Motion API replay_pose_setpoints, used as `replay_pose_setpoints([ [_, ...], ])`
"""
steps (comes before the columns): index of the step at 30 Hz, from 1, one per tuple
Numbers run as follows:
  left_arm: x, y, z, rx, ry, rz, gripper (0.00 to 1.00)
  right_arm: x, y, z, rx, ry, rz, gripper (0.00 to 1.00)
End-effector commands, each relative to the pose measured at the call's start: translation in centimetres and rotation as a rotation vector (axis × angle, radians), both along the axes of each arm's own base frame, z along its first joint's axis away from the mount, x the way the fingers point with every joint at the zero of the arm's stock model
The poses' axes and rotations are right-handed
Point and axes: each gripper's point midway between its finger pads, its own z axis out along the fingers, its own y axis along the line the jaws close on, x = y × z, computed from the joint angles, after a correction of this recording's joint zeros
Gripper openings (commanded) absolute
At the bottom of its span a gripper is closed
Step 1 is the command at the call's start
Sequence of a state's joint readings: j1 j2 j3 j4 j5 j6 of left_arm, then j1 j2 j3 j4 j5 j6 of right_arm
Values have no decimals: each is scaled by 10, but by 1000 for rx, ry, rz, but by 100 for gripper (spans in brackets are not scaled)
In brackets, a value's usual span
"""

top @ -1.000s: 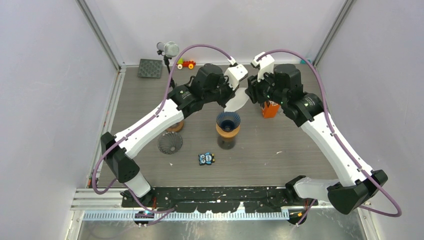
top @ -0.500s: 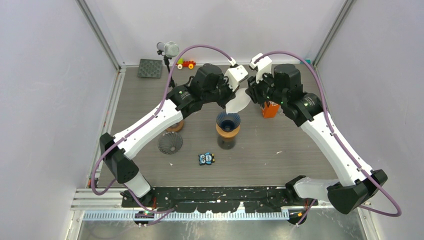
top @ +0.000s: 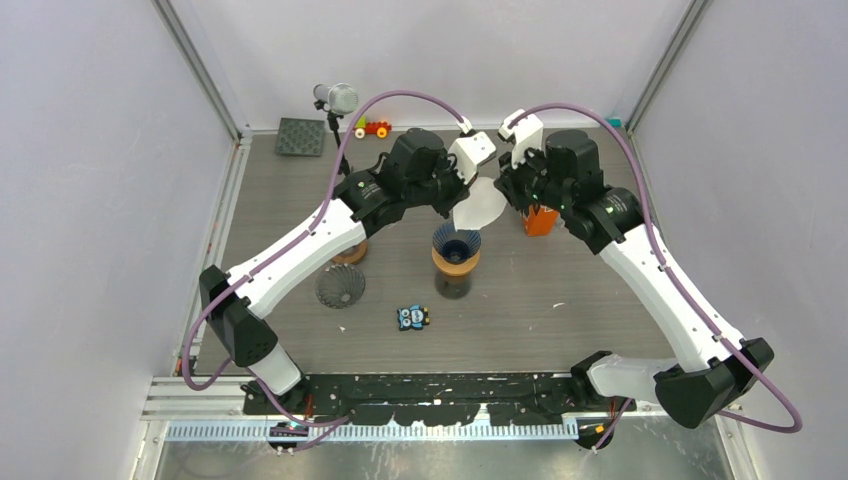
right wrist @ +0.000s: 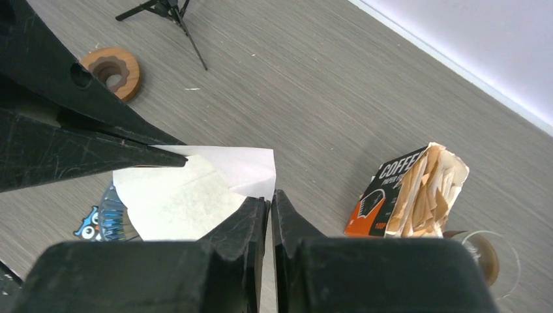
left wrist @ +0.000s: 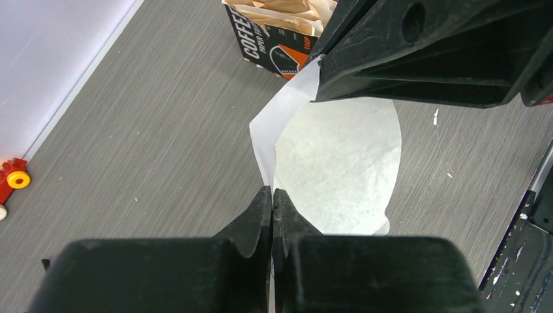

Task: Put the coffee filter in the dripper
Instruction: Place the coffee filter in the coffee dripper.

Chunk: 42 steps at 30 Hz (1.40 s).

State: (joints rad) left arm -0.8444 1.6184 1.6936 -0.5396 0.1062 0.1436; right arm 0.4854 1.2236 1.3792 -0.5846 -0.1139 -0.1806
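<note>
Grey wood-grain tabletop (top: 560, 320) carries everything. Nearest the arm bases, in front of the dripper (top: 456, 240) and slightly to its left, lies a small owl figure (top: 413, 317). Further left of the dripper, at about the same depth, a dark ribbed cone (top: 340, 286) sits alone on the tabletop. The dripper itself is dark blue and ribbed, seated in an orange-brown collar on top of a dark vessel (top: 455, 282), and nothing lies inside it. A wooden ring (right wrist: 127, 72) lies left of the dripper, partly under the left arm in the overhead view.

Just behind the dripper and above it, the white coffee filter (left wrist: 339, 156) hangs in the air between both arms, clear of the dripper's rim. The left tool (left wrist: 272, 195) has its fingers pressed together on the filter's left edge. The right tool (right wrist: 269, 203) is pinched on a folded corner at the opposite side, so the paper is stretched between the two.

Behind and right of the dripper stands an orange-and-black filter box (right wrist: 391, 189), open, with brown paper filters fanned out of it. Far behind the dripper to the left are a small toy car (top: 372, 128), a microphone (top: 340, 98) on a tripod, and a dark square mat (top: 300, 137).
</note>
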Motion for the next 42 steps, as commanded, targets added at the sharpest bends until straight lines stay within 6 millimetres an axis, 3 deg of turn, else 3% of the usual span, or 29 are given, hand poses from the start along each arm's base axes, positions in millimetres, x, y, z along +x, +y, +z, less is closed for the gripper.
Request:
replay_pose_setpoints([
  [1,-3,2,32,-53,-62,-5,0,-5,3,14,95,2,-36,13],
  [7,-7,1,31,-37,-54,-34,0,-3,-5,19,78,-29,-73,41],
  [12,-13,2,26,-19,-40,-59,0,-7,-5,30,67,-78,-38,49],
  [16,-15,2,23,-13,-29,-72,0,-9,-4,35,38,-110,2,50],
  [24,-17,1,24,-17,-24,-80,0,-18,2,25,-13,-97,96,47],
  [33,-18,0,27,-25,-24,-86,0,-14,2,17,-30,-75,95,43],
  [42,-18,1,29,-34,-29,-77,0,-18,5,9,-20,-48,107,29],
])
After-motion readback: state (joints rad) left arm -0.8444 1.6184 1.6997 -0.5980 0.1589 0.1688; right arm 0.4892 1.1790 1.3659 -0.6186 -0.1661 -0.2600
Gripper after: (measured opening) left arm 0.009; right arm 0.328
